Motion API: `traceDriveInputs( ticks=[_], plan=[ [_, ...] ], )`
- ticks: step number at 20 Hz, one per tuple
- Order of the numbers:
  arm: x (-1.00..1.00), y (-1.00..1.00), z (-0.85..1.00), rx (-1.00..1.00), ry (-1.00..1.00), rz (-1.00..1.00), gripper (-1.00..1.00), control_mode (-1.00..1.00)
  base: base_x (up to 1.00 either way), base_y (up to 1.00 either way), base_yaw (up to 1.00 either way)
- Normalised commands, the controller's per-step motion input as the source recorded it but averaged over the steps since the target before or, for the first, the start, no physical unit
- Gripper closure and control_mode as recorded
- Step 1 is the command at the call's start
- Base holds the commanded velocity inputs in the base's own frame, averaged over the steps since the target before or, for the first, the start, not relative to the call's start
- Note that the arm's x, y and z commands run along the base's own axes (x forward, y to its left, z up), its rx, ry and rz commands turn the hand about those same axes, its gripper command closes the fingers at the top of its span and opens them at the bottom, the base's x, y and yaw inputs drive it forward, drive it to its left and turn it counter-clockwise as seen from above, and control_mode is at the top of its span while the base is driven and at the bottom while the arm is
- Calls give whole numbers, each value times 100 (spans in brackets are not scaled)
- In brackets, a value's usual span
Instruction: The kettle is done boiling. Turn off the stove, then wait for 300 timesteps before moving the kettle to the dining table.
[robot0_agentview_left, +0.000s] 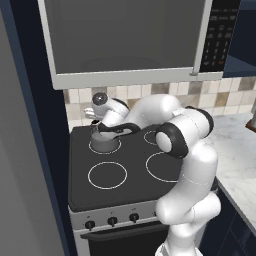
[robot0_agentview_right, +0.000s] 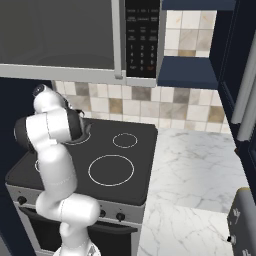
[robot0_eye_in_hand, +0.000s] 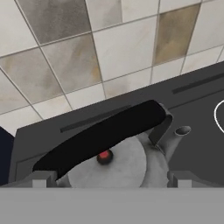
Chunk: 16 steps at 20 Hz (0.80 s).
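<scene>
While the kettle (robot0_agentview_left: 105, 141) sits on the back-left burner of the stove (robot0_agentview_left: 127, 175), near its rear edge, the gripper (robot0_eye_in_hand: 111, 178) hangs just above, finger tips spread either side of the black handle (robot0_eye_in_hand: 103, 135), not closed on it. Tiled wall (robot0_eye_in_hand: 87, 52) rises behind.

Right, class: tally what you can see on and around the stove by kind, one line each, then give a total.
Kettle: 1
White ring burners on the stove, visible in the left base view: 4, one under the kettle
Black knobs on its front panel, visible in the left base view: 3
Microwave: 1
Total: 9
</scene>
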Motion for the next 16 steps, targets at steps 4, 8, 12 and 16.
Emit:
traceDriveInputs(
  ticks=[4,8,12,16],
  plan=[
    [24,0,-11,0,2,0,-100,-100,0,0,0],
    [13,0,-2,0,0,0,-100,-100,0,0,0],
    [7,0,0,0,0,0,-100,-100,0,0,0],
    [10,2,0,0,0,0,-100,-100,0,0,0]
  ],
)
